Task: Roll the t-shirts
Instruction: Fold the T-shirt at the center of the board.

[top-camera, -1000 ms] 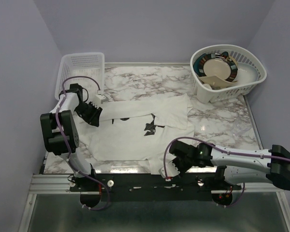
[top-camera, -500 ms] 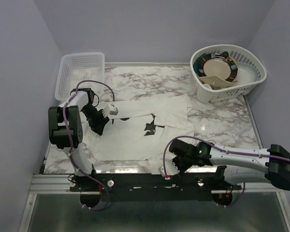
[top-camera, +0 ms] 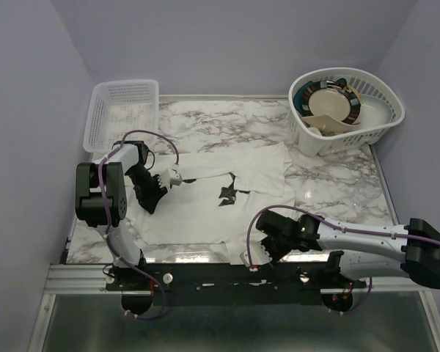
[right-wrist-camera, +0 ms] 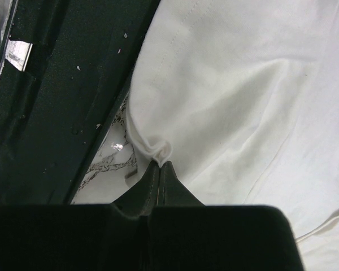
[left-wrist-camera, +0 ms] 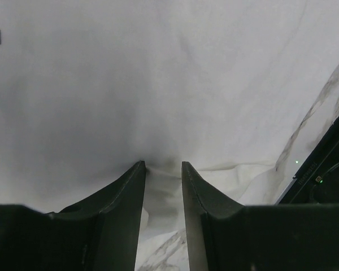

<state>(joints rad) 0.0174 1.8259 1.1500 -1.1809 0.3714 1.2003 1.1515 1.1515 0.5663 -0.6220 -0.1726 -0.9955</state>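
A white t-shirt (top-camera: 198, 209) with a small black graphic (top-camera: 227, 192) lies spread on the marble table (top-camera: 330, 198). My left gripper (top-camera: 154, 199) is over the shirt's left part. In the left wrist view the shirt (left-wrist-camera: 158, 73) fills the frame, and the gripper (left-wrist-camera: 164, 165) is open, its tips pressing on the cloth with a small pucker between them. My right gripper (top-camera: 255, 257) is at the shirt's near right corner. In the right wrist view it (right-wrist-camera: 160, 164) is shut on a small fold of the shirt's edge (right-wrist-camera: 237, 84).
A rectangular white mesh basket (top-camera: 121, 110) stands at the back left. A round white basket (top-camera: 345, 110) with plates stands at the back right. The black mounting rail (top-camera: 227, 279) runs along the table's near edge, just beside the right gripper.
My left gripper has swung from the shirt's left edge nearer, onto the cloth. The right gripper has barely moved and keeps its hold on the shirt's edge.
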